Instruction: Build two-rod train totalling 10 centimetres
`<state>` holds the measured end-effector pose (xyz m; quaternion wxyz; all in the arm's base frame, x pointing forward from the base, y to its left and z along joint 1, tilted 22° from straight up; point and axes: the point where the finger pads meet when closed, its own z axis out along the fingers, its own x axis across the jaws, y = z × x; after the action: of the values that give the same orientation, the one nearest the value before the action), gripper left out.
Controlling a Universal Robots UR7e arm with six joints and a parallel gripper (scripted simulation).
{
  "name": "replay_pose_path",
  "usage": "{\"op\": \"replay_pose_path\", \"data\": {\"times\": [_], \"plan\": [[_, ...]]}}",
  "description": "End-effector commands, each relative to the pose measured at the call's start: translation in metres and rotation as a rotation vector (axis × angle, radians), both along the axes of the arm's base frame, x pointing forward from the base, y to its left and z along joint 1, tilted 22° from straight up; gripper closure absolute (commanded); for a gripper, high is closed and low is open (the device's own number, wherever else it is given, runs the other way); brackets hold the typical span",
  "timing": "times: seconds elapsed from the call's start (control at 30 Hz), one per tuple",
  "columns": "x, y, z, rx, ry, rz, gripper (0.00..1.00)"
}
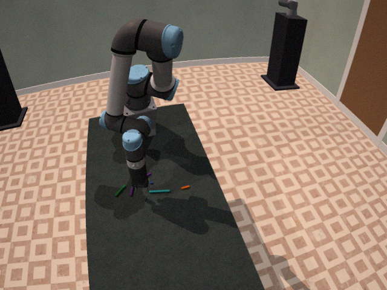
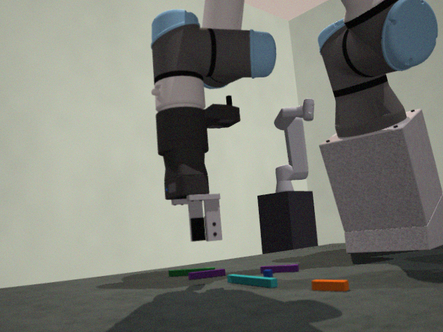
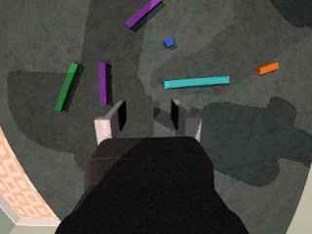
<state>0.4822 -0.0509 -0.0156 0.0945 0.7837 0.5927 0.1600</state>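
My gripper (image 2: 205, 240) (image 3: 148, 109) is open and empty, high above the table. An orange rod (image 1: 185, 187) (image 2: 329, 285) (image 3: 267, 68) lies alone, at the right in the wrist view. One purple rod (image 1: 131, 191) (image 2: 206, 274) (image 3: 102, 83) lies ahead and left of the fingers in the wrist view. Another purple rod (image 1: 149, 174) (image 2: 279, 268) (image 3: 143, 14) lies at the top of the wrist view. A turquoise rod (image 1: 159, 191) (image 2: 252, 280) (image 3: 196, 82) lies flat between the nearer purple rod and the orange rod. All lie apart.
A green rod (image 1: 120, 190) (image 2: 191, 272) (image 3: 67, 87) lies left of the nearer purple rod in the wrist view. A small blue rod (image 1: 151, 182) (image 2: 267, 272) (image 3: 169, 43) lies between the turquoise rod and the far purple rod. The arm's shadow falls across the dark table (image 1: 162, 255).
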Motion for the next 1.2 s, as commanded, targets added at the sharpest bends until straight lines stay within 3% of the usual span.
{"op": "replay_pose_path", "data": {"times": [0.0,0.9,1.17], "plan": [[0.001,0.015,0.001,0.029,0.004,-0.078,0.0],[0.001,0.148,0.011,0.309,0.035,-0.8,0.0],[-0.001,0.172,0.014,0.366,0.038,-0.939,0.0]]}}
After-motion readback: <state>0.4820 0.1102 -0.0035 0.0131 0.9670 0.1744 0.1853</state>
